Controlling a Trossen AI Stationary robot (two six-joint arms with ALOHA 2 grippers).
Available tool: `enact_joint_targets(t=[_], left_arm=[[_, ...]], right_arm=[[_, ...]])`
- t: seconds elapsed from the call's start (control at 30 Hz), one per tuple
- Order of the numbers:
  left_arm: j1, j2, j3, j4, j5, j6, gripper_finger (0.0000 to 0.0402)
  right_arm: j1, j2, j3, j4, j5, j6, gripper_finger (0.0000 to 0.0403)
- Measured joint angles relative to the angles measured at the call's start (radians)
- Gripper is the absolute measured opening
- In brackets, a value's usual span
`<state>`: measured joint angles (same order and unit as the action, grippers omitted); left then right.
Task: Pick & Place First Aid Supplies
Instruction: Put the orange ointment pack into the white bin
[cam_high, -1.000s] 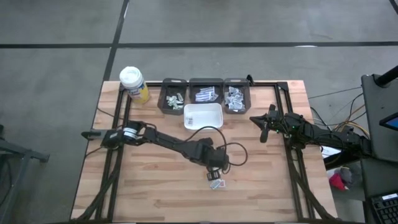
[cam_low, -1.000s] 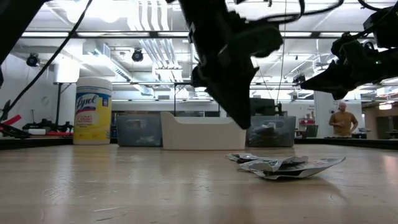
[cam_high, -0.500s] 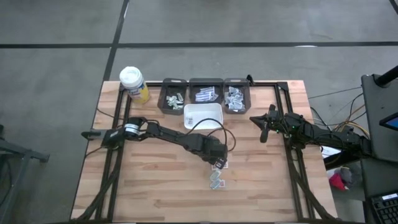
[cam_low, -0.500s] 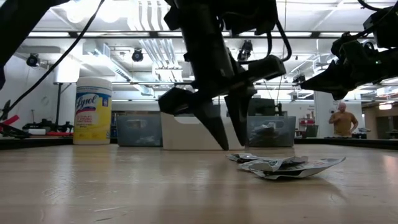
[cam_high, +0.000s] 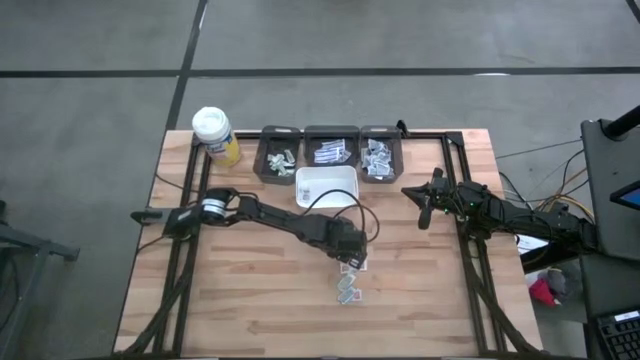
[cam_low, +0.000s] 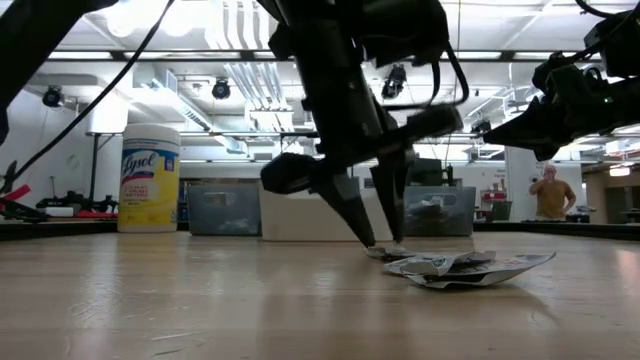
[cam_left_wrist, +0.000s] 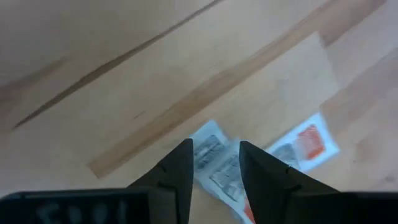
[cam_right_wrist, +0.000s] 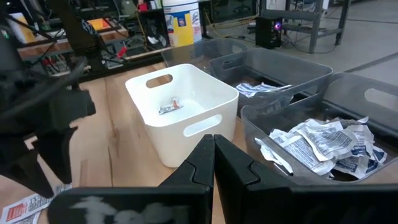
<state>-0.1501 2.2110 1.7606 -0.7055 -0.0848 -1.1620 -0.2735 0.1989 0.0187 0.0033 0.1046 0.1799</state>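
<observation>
- The left gripper (cam_high: 351, 261) is down at the middle of the wooden table (cam_high: 250, 300), its two fingers (cam_low: 345, 205) spread narrowly apart, with the tips at the tabletop.
- It holds nothing; in the left wrist view a white packet with grey print (cam_left_wrist: 214, 163) lies flat on the wood in the gap between the fingertips.
- That packet is the top end of a small cluster of loose packets (cam_high: 347, 288), which runs from under the gripper toward the near edge of the table.
- In the left wrist view the packet's long side runs slantwise across the gap between the fingers, and a second packet with an orange patch (cam_left_wrist: 305, 143) lies just beside it, off to one side of the fingers.
- From table height the packets (cam_low: 460, 266) lie flat and crumpled, mostly to one side of the fingertips.
- Behind the gripper stands a white bin (cam_high: 326, 186) with one packet (cam_right_wrist: 169, 106) inside, and beyond it three grey bins (cam_high: 330, 150) with more packets.
- The right gripper (cam_high: 424, 208) hangs above the table's right side, fingers closed and empty.
</observation>
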Motion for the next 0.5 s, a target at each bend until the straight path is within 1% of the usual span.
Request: enact_joint_targets(t=[0.33, 0.5], left_arm=[[-0.001, 0.017, -0.001, -0.001, 0.019, 0.0, 0.0122], [-0.002, 0.021, -0.001, -0.001, 0.021, 0.031, 0.0122]], right_arm=[[0.0, 0.001, 0.0, 0.0, 0.0, 0.0, 0.0008], [0.0, 0.002, 0.0, 0.0, 0.0, 0.0, 0.0008]])
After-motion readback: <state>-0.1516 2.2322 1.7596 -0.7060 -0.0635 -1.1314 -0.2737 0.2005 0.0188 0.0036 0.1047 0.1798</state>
